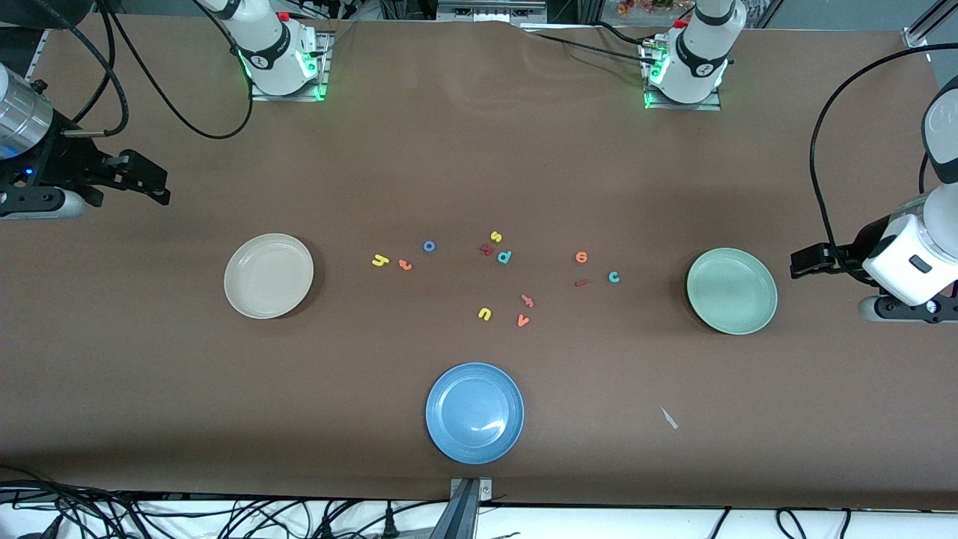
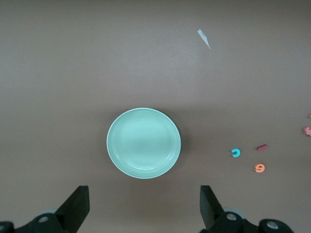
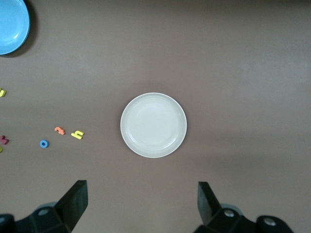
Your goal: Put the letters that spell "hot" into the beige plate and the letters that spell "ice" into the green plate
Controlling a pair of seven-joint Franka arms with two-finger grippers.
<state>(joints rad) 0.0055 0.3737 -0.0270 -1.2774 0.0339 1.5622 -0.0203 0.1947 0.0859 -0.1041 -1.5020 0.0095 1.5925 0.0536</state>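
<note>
Only front view shows all letters; wrist views show left hand (image 2: 142,208), right hand (image 3: 141,208) wide open, empty.

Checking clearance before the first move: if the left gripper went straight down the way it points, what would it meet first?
Probably bare table beside the green plate, or the plate's near rim; depth is unclear. The left gripper hangs, jaws open, facing down at that plate, which is empty, and nothing else lies in the line.

I see two white arms with black joint bands; green lights glow at their bases at the frame's top. Black cables loop from both. The fingers are black.
</note>
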